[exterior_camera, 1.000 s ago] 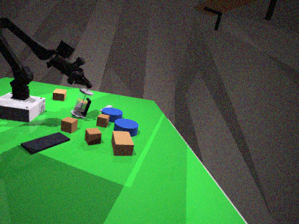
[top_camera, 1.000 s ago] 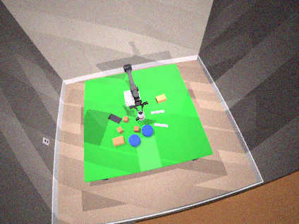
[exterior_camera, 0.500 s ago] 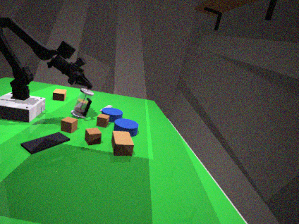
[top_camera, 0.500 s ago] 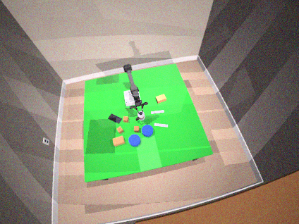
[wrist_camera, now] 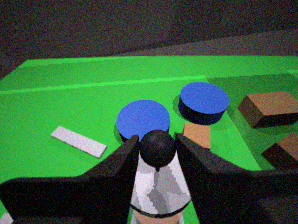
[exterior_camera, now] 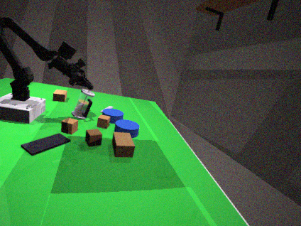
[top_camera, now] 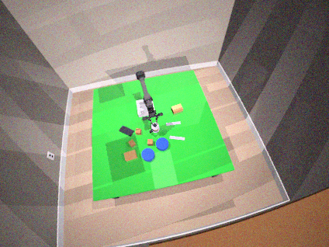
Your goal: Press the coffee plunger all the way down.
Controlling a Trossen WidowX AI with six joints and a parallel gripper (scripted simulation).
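Note:
The coffee press is a clear glass cylinder with a pale lid, a black handle and brown contents. In the exterior view it leans to the right, its lid away from the arm's base. The round black plunger knob is between the fingertips in the wrist view, with a bit of rod below it above the lid. My gripper is shut on the knob, just above the lid. The fingers hide the knob in the exterior view.
Two blue discs and several brown blocks stand beyond the press. A black slab lies to one side, white strips to the other. A tan block is farther off.

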